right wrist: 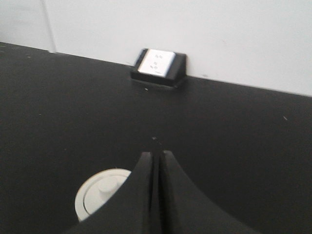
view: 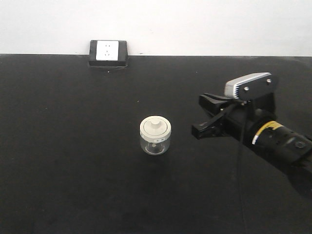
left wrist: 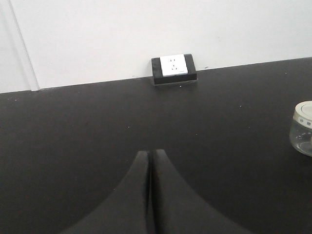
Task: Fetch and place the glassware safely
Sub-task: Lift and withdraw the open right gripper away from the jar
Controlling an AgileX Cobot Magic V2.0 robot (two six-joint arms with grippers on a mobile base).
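The little glass jar (view: 155, 137) stands upright on the black table (view: 73, 170), out in the middle. The wall socket (view: 108, 52) sits far behind the jar, at the back edge of the table. The jar has its cream lid (view: 155, 127) on, with a small knob on top.

The right gripper (view: 201, 116) is near the jar, on the jar's right side as I look at it, but not touching it. From the front its two black fingers seem to stand a little apart. In the right wrist view its fingers (right wrist: 168, 195) look pressed together, so I think it is closed. It holds nothing. The lid peeks out just beside those fingers.

I think the job now is to reach for the jar. To do it well, the right gripper should open wide first, wider than the jar. Then it should come in slowly and level, so it does not knock the jar over. A soft squeeze on the glass sides looks best.

The left gripper (left wrist: 151, 195) is closed and empty, well away from the jar.
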